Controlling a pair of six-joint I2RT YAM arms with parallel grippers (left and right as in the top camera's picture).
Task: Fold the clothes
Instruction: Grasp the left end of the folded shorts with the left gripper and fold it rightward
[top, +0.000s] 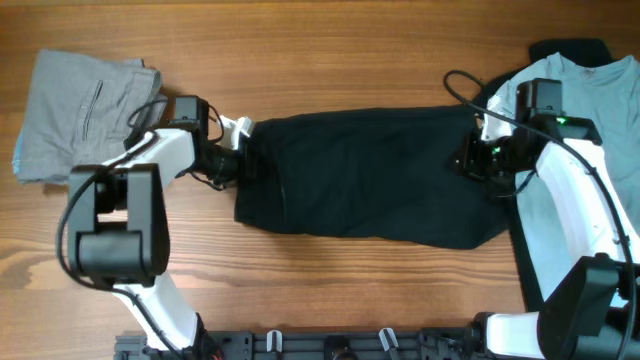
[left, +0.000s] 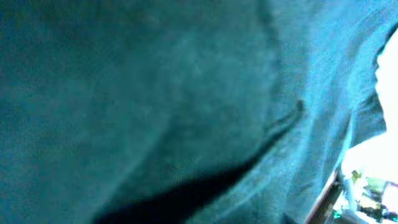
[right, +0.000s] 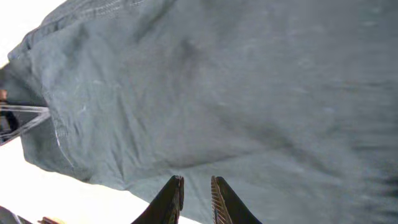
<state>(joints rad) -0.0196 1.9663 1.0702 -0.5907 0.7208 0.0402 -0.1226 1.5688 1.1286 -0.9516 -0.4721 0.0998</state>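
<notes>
Black garment (top: 370, 175) lies spread mid-desk (top: 330, 50), wrinkled. Left gripper (top: 238, 150) is at its left edge; the wrist view shows only cloth, so its grip can't be told. Right gripper (top: 480, 150) is at its right edge, fingers nearly together, pinch unclear. Risk: a weak or single-layer pinch slips on lifting — skewed fold. Right arm may drag the blue shirt (top: 590, 90) at the right edge; the grey garment (top: 80, 115) at the far-left corner sits well apart.

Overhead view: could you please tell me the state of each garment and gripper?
black garment, spread flat mid-table.
grey garment, folded, far left.
light blue shirt, unfolded, far right.
left gripper, at black garment's edge, grip unclear.
right gripper, fingers close together, grip unclear.
</notes>
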